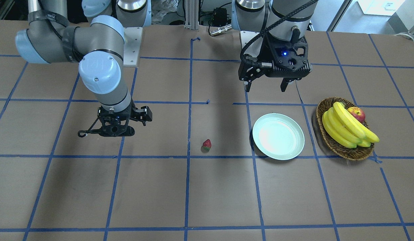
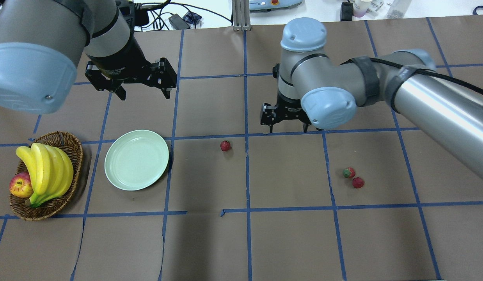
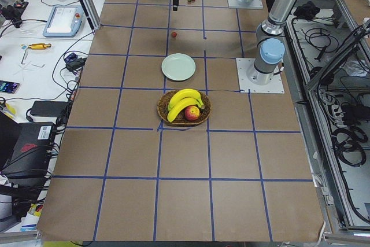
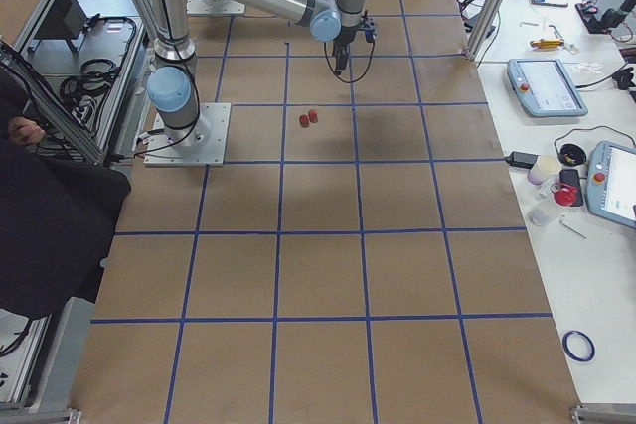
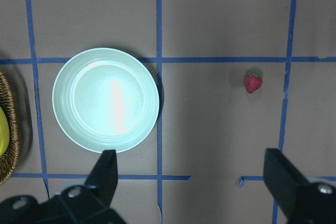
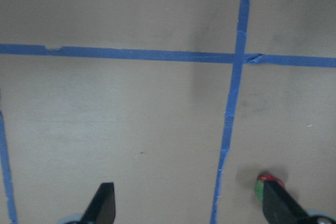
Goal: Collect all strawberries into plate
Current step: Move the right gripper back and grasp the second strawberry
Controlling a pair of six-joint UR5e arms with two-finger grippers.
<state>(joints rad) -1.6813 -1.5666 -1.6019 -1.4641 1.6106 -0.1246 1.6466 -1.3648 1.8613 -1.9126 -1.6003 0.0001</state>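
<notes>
The pale mint plate (image 2: 137,160) lies empty on the table and also shows in the left wrist view (image 5: 106,99). One strawberry (image 2: 225,145) lies alone right of it, apart from it (image 5: 252,83). Two more strawberries (image 2: 348,172) (image 2: 357,182) lie close together farther right. My left gripper (image 2: 144,84) is open and empty, hovering beyond the plate. My right gripper (image 2: 286,127) is open and empty, above the table between the single berry and the pair. A strawberry (image 6: 265,184) shows by its right fingertip in the right wrist view.
A brown wicker basket (image 2: 71,156) with bananas (image 2: 46,171) and a red-yellow apple (image 2: 21,185) stands left of the plate. Blue tape lines grid the brown table. In the front-facing view the right arm hides the pair of strawberries.
</notes>
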